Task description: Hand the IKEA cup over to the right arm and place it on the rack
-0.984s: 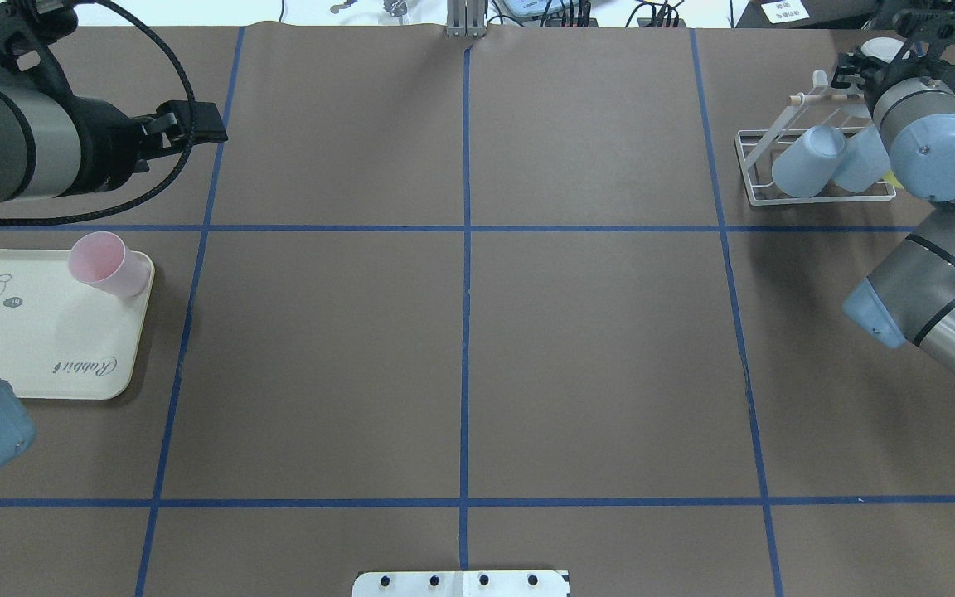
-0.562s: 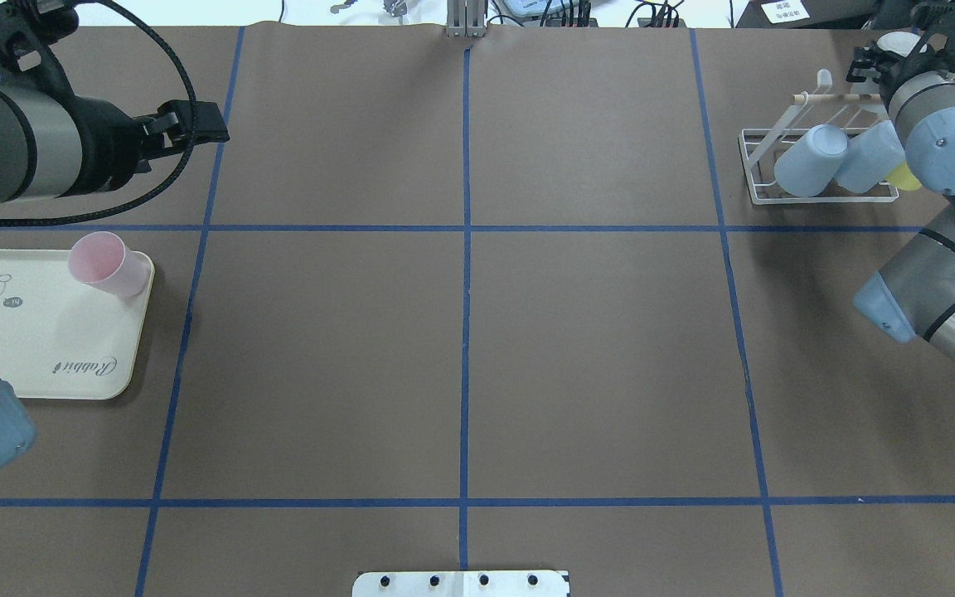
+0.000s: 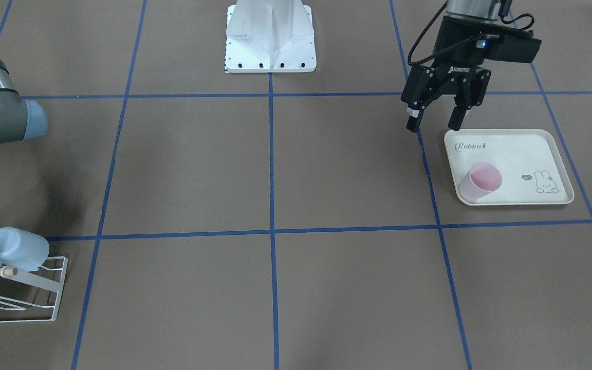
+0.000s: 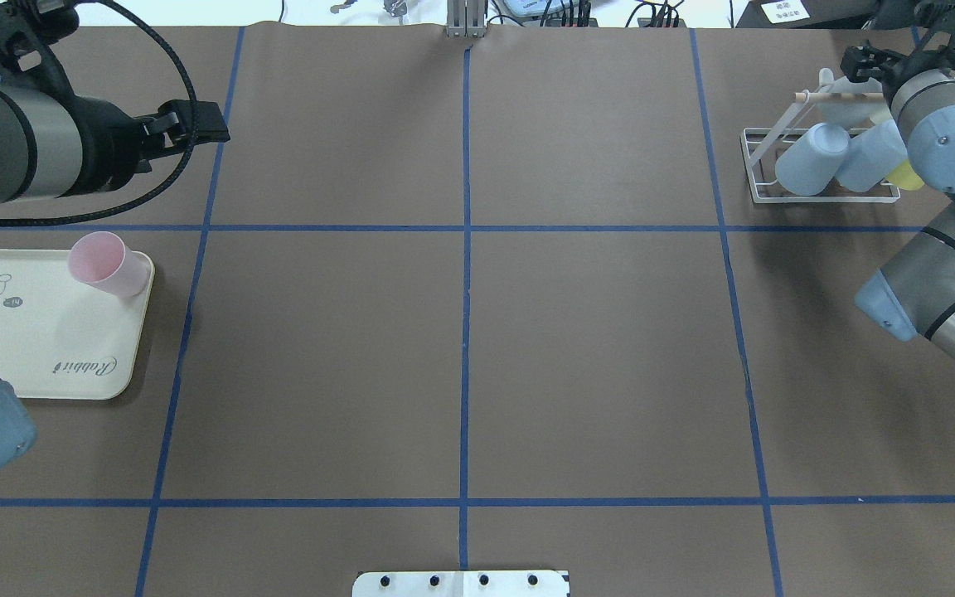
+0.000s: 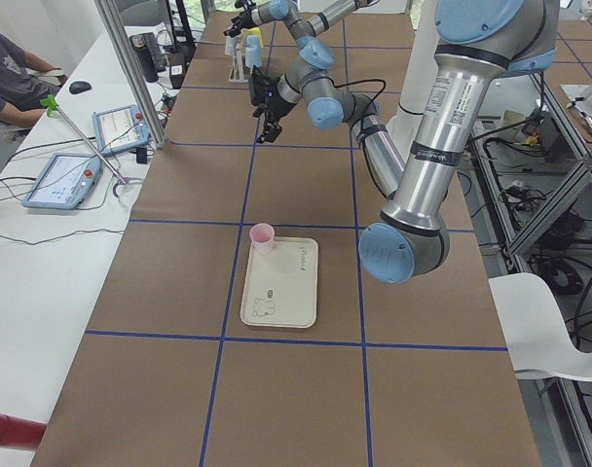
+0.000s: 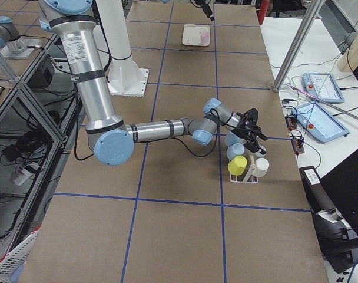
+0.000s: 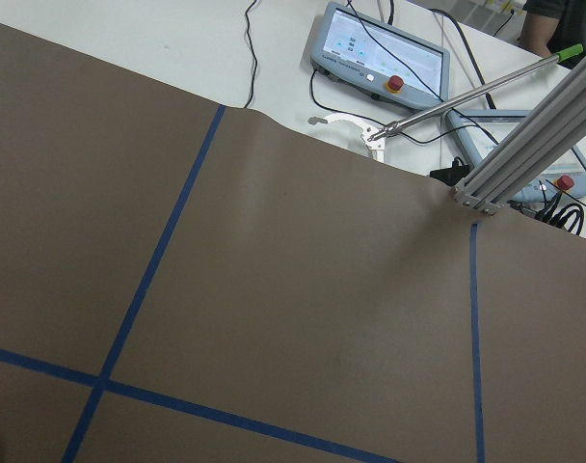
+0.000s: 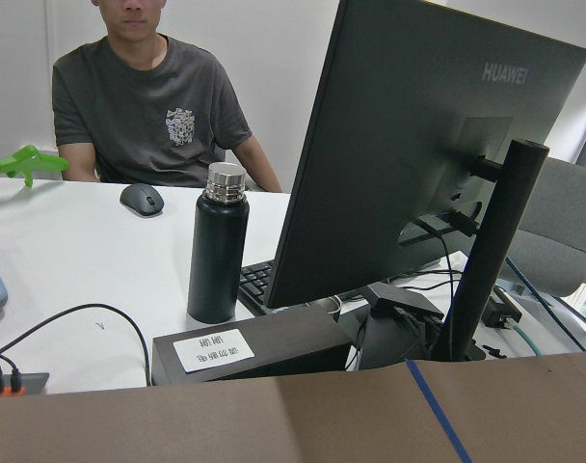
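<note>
Change: right arm (image 4: 954, 149) wrist sits nearer the table's (image 4: 610, 373) far right corner than a second ago; rest unmoved.
Surface: brown table, blue tape grid (image 4: 465, 228).
Room: one person (image 8: 144, 106) seated at a white desk (image 8: 71, 241).
Left gripper (image 3: 432, 124): fingers spread, empty.
IKEA cup (image 4: 109, 264): one, pink, far right corner of the tray (image 4: 30, 348).
Rack (image 4: 826, 197): two blue cups (image 4: 809, 157), one yellow cup (image 4: 904, 176).
Right gripper (image 6: 252, 128): over rack; wide open.
</note>
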{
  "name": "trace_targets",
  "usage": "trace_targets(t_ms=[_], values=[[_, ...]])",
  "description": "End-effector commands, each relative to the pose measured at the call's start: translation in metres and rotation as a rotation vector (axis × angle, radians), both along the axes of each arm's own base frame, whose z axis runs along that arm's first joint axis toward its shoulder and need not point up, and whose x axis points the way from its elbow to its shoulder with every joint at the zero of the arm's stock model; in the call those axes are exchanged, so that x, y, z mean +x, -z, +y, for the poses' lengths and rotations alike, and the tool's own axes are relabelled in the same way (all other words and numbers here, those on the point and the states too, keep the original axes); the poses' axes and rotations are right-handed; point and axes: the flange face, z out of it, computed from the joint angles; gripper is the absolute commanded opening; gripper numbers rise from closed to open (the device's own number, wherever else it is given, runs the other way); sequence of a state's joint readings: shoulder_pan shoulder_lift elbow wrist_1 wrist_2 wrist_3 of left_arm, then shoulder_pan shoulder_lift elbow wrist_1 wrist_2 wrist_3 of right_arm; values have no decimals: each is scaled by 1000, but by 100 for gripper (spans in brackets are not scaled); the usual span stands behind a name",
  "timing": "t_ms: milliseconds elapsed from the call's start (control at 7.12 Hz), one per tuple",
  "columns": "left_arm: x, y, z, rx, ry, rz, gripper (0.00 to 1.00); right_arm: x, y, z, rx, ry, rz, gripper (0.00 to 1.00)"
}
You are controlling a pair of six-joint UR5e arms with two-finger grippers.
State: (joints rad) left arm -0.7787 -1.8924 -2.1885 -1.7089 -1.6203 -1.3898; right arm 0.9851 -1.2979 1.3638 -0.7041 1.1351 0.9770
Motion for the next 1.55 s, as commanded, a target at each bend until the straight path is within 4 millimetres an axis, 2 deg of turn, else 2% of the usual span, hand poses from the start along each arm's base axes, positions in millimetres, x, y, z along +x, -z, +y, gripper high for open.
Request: trace_targets(t_ms=[0,281,562,703,984,1124,1265,1405], values=[[0,0,0,0,-2,1,100,1,1,0,2,0,-3,100],[1,-1,1,-3,-19,-1,100,11,20,-5,16,16,-50,100],[-6,-3,-3,-1,-42,-9,100,34,52,-6,36,69,-141,100],[-12,-7,-7,-5,-57,-42,100,41,76,-3,57,108,-195,100],[-38,-17,-22,-6,-92,-109,100,44,112,4,93,120,-302,100],[-42,-26,-25,-7,-117,-173,100,47,137,16,87,120,-372,100],[-44,-32,-27,-19,-142,-226,100,33,180,35,50,118,-449,100],[-45,-41,-27,-34,-176,-287,100,9,219,50,31,134,-559,100]])
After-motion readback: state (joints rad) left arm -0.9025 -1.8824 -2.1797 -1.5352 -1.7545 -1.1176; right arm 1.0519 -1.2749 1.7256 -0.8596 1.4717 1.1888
